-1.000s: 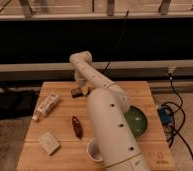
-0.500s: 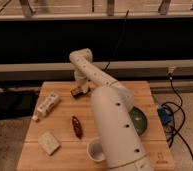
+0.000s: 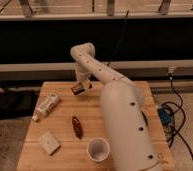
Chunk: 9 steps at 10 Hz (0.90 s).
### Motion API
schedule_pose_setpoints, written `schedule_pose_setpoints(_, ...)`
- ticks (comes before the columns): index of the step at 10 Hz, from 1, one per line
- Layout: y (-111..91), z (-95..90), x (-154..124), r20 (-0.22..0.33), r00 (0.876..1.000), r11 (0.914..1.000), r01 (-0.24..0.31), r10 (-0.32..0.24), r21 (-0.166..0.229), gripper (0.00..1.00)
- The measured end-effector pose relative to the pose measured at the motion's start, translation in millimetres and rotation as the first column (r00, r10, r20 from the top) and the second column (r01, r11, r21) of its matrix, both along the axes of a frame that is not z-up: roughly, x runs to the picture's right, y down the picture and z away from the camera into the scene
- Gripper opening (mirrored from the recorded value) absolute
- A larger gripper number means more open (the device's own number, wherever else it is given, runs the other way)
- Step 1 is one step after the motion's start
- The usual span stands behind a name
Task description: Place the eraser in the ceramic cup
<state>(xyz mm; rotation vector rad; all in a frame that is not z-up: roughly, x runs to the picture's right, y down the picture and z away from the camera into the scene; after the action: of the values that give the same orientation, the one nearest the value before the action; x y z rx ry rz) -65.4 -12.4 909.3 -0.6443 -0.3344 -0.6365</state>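
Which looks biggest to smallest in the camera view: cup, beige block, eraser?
1-2: ceramic cup and beige block, about alike.
3: eraser, smallest, though farther away, in the gripper over the table's far side.

Looks like a robot test lab, a bare bench setup.

White robot arm (image 3: 122, 120) working over a plain wooden table (image 3: 60, 125) set on speckled industrial floor (image 3: 5, 140). Behind it is a long dark panel (image 3: 35, 42) between pale horizontal rails (image 3: 30, 66), with metal posts (image 3: 110, 6) above. Black cables (image 3: 177, 107) trail loose across the floor on the right, past a small blue box (image 3: 164, 116) and up toward a wall outlet (image 3: 171, 70). On the table is a mixed prop set: ceramic cup (image 3: 98, 149), beige block (image 3: 49, 142), white tube (image 3: 46, 105). The gripper (image 3: 81, 89) hangs over the table's far side, clamped on the eraser (image 3: 79, 90).
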Motion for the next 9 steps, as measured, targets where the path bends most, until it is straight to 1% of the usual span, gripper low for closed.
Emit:
schedule_pose_setpoints(1, 3.3, -10.8, -0.1, 0.014, 1.000, 0.9999, 0.012, -0.012, -0.001, 0.00)
schedule_pose_setpoints(2, 12.2, -26.5, -2.6, 0.040, 0.999, 0.9994, 0.032, -0.031, -0.010, 0.00)
schedule_pose_setpoints(3, 15.9, -38.3, -4.9, 0.062, 0.997, 0.9989, 0.046, -0.045, -0.014, 0.00)
schedule_pose_setpoints(5, 17.3, -49.6, -8.4, 0.098, 0.993, 0.9974, 0.070, -0.068, -0.016, 0.00)
schedule_pose_setpoints(6, 19.7, -52.7, -10.1, 0.106, 0.991, 0.9966, 0.080, -0.077, -0.020, 0.00)
schedule_pose_setpoints(7, 23.6, -61.5, -9.2, 0.119, 0.988, 0.9950, 0.097, -0.093, -0.023, 0.00)
schedule_pose_setpoints(8, 30.9, -73.2, -6.1, 0.133, 0.985, 0.9929, 0.116, -0.112, -0.027, 0.00)
schedule_pose_setpoints(9, 43.6, -88.1, -3.0, 0.156, 0.978, 0.9893, 0.143, -0.137, -0.027, 0.00)
